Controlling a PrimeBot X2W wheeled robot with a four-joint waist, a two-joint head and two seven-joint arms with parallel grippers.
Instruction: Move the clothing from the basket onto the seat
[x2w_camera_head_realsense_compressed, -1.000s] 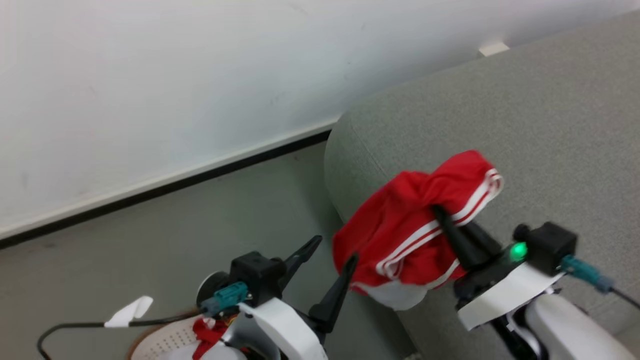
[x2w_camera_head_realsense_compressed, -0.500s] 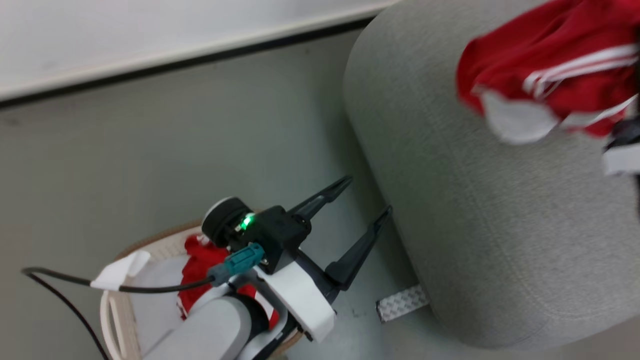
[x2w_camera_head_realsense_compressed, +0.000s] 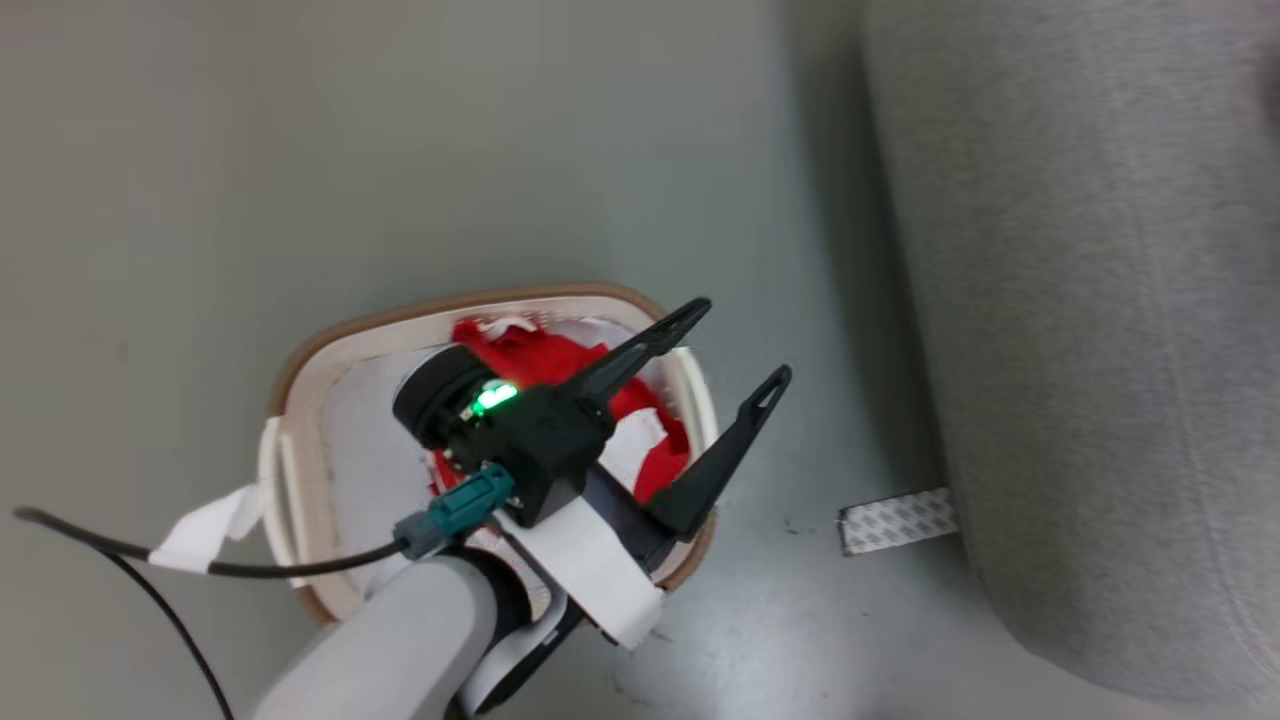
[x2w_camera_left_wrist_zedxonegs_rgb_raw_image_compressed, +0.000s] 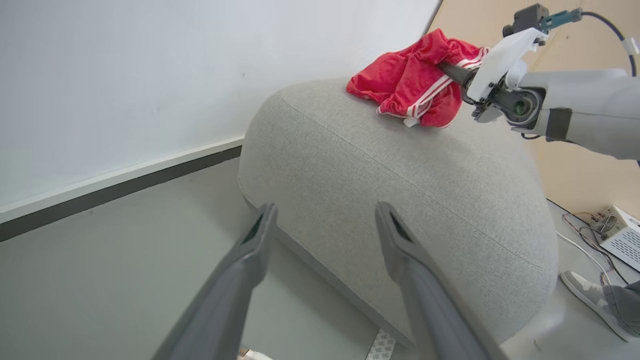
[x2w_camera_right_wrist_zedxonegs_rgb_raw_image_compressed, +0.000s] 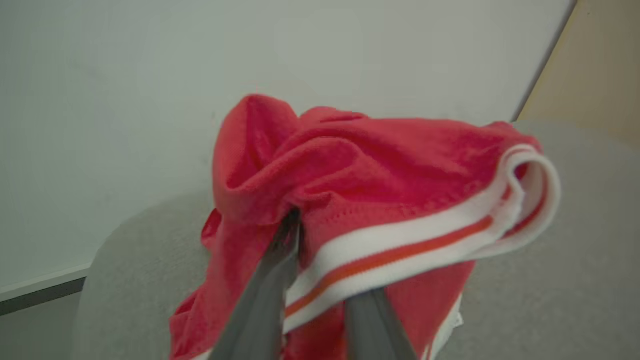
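Note:
The basket (x2w_camera_head_realsense_compressed: 330, 352) stands on the floor with red clothing (x2w_camera_head_realsense_compressed: 535, 355) lying in its pale lining. My left gripper (x2w_camera_head_realsense_compressed: 740, 340) hangs open over the basket's right rim, nothing between its fingers; in the left wrist view the left gripper (x2w_camera_left_wrist_zedxonegs_rgb_raw_image_compressed: 325, 210) points at the grey seat (x2w_camera_left_wrist_zedxonegs_rgb_raw_image_compressed: 400, 170). A red garment with white stripes (x2w_camera_left_wrist_zedxonegs_rgb_raw_image_compressed: 415, 80) hangs just above the seat's top, touching or nearly touching it. My right gripper (x2w_camera_left_wrist_zedxonegs_rgb_raw_image_compressed: 447, 70) is opening on that garment. In the right wrist view the garment (x2w_camera_right_wrist_zedxonegs_rgb_raw_image_compressed: 360, 170) bunches around the right gripper (x2w_camera_right_wrist_zedxonegs_rgb_raw_image_compressed: 320, 250), over the seat (x2w_camera_right_wrist_zedxonegs_rgb_raw_image_compressed: 575, 250).
The seat (x2w_camera_head_realsense_compressed: 1080, 300) rises close to the right of the basket, with a narrow strip of floor between them. A patterned tape strip (x2w_camera_head_realsense_compressed: 897, 520) lies on the floor at its foot. A person's shoe (x2w_camera_left_wrist_zedxonegs_rgb_raw_image_compressed: 590, 292) and a white electronics box (x2w_camera_left_wrist_zedxonegs_rgb_raw_image_compressed: 620, 237) lie beyond the seat.
The head camera has swung down and left, bringing the whole basket into view and losing the right gripper and its garment. The left gripper stays open, now over the basket.

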